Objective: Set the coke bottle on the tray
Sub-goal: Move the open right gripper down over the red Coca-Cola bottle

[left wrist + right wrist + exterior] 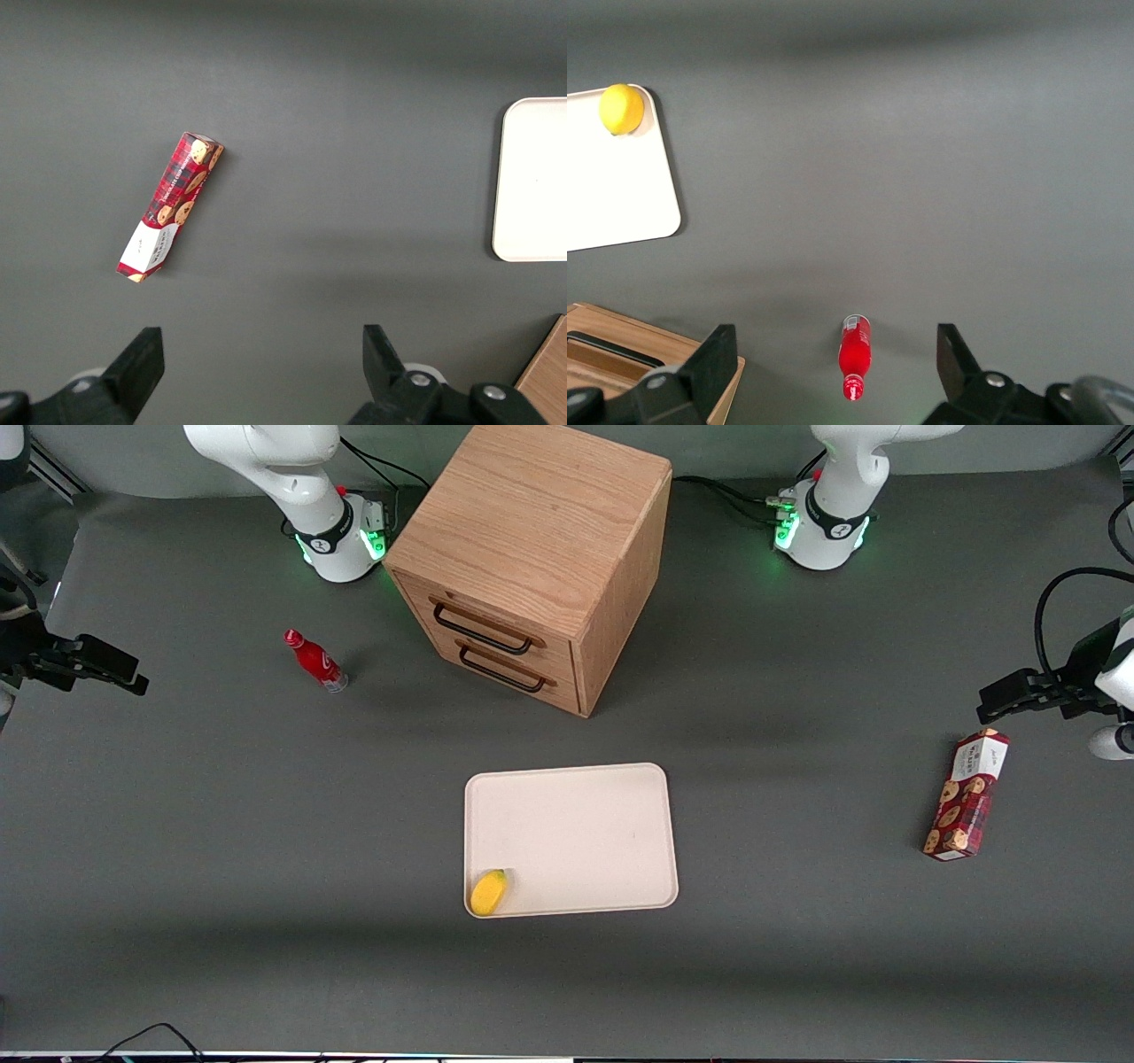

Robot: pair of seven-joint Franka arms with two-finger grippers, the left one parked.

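The coke bottle (314,660) is small, slim and red with a red cap. It stands upright on the grey table beside the wooden cabinet, toward the working arm's end. In the right wrist view the bottle (857,354) shows far below, between the two spread fingers. My right gripper (133,682) is open and empty, raised above the table, apart from the bottle; it also shows in the right wrist view (833,372). The cream-beige tray (585,824) lies flat mid-table, nearer the front camera than the cabinet, and shows in the right wrist view (620,186).
A yellow fruit (488,892) lies in the tray corner nearest the camera. The wooden two-drawer cabinet (532,558) stands farther from the camera than the tray. A red cookie box (966,793) lies toward the parked arm's end.
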